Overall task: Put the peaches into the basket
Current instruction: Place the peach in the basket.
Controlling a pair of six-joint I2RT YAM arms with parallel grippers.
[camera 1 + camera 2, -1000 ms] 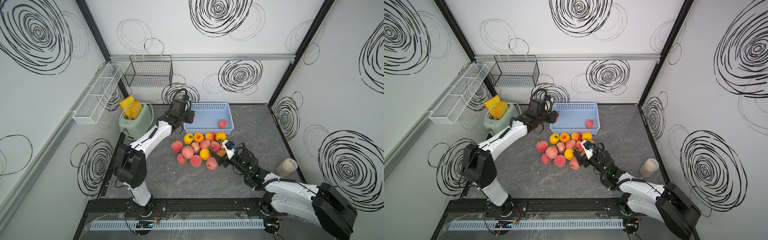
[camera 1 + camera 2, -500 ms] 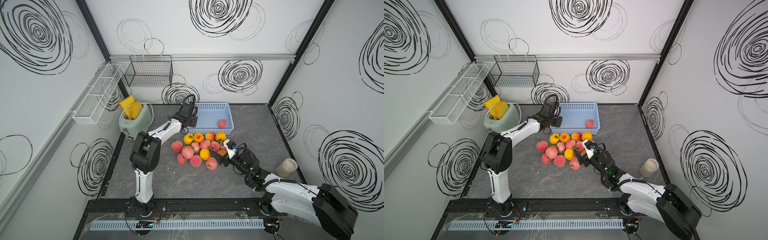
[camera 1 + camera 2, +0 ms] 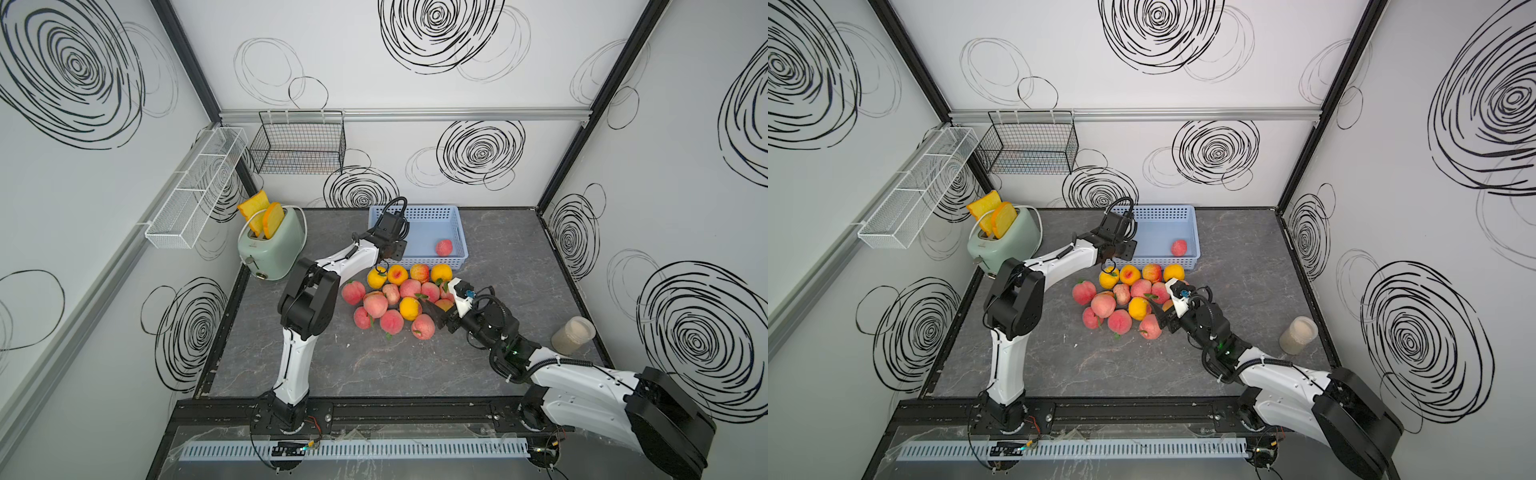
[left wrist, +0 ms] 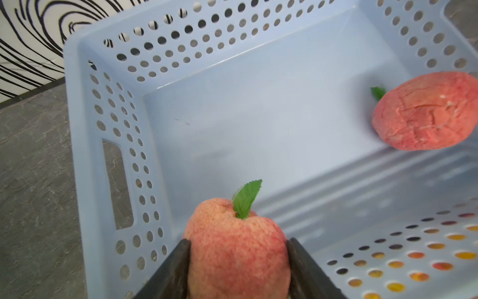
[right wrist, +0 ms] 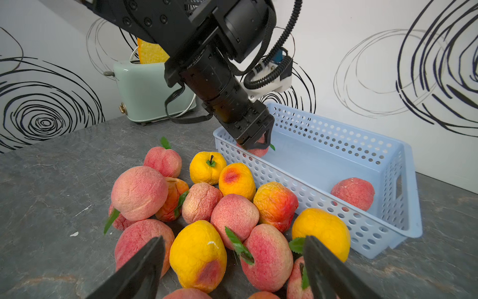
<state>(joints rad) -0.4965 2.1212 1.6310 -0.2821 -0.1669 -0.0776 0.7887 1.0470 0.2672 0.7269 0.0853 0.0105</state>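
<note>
The light blue perforated basket stands at the back of the table with one pink peach lying in its right end. My left gripper hangs over the basket's left end, shut on a pink peach with a green leaf. A pile of pink and yellow peaches lies on the table just in front of the basket. My right gripper is open low at the pile's right side, a pink and a yellow peach lying ahead between its fingers.
A mint toaster with toast slices stands at the back left. A jar sits near the right wall. A black wire basket and a white wire rack hang on the walls. My left arm reaches over the pile's left side.
My left gripper has carried its peach rightward and down over the basket's left end, the arm folding closer. The right arm has barely moved.
</note>
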